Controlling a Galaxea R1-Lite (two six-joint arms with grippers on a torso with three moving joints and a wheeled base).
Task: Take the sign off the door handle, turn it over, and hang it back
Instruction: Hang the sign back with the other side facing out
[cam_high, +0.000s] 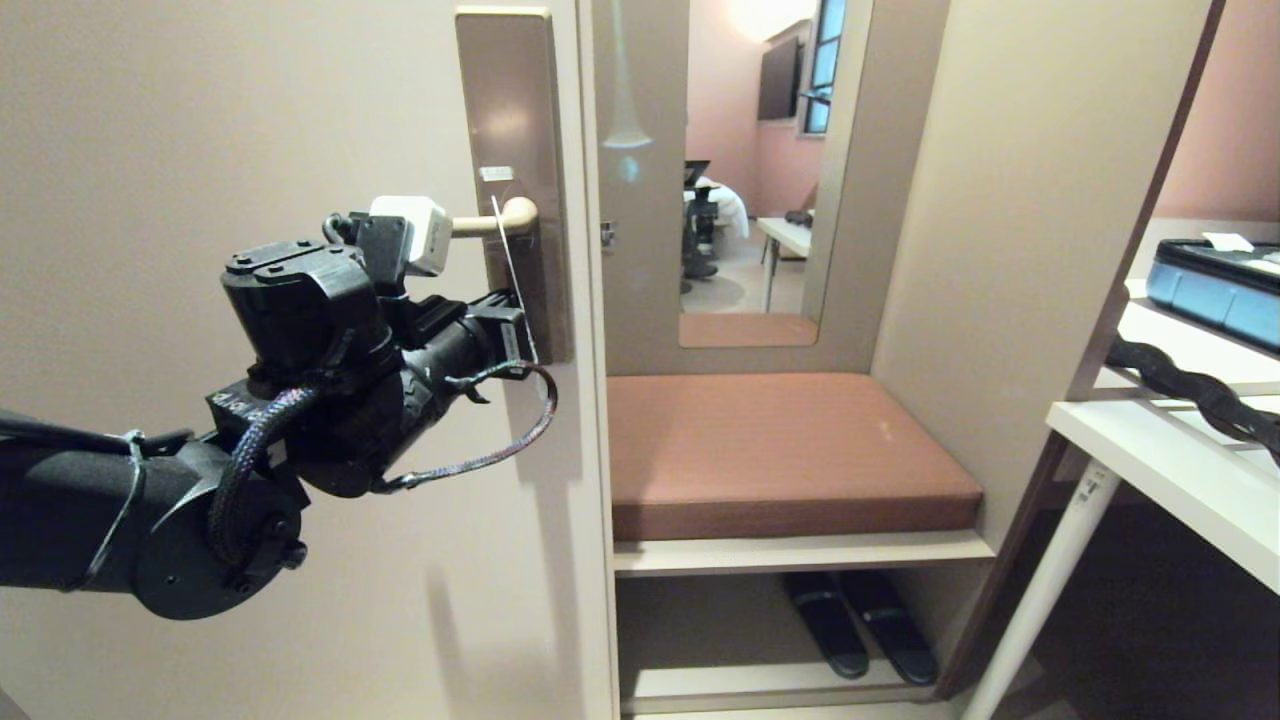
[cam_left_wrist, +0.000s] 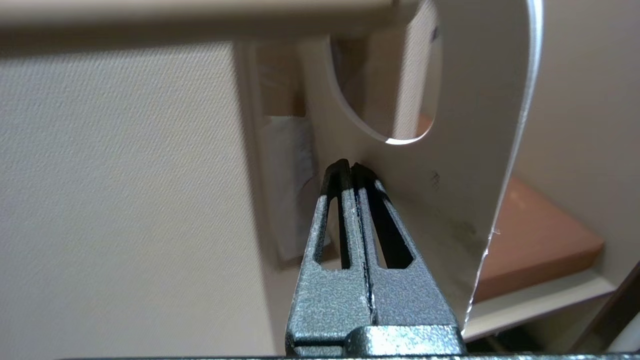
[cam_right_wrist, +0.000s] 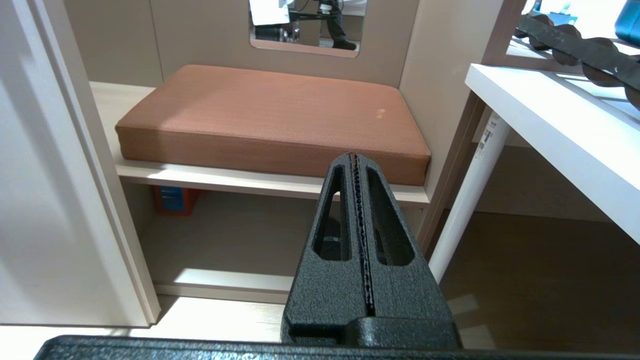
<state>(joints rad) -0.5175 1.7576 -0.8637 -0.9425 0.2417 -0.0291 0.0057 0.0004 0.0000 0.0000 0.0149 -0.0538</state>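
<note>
Your left gripper (cam_high: 515, 325) is up at the door (cam_high: 200, 150), just under the door handle (cam_high: 495, 222). Its fingers (cam_left_wrist: 350, 172) are pressed together with their tips against the pale face of the sign (cam_left_wrist: 460, 165), low on it, under the oval hole; you cannot tell if they pinch it. The sign (cam_high: 512, 270) hangs on the handle, edge-on in the head view, in front of the brown plate (cam_high: 510, 120). Next comes the brown cushion (cam_high: 780, 450) on its shelf, with dark slippers (cam_high: 860, 625) underneath. Your right gripper (cam_right_wrist: 356, 162) hangs low facing that cushion, fingers shut on nothing. The white worktop (cam_high: 1170, 470) is farthest right.
</note>
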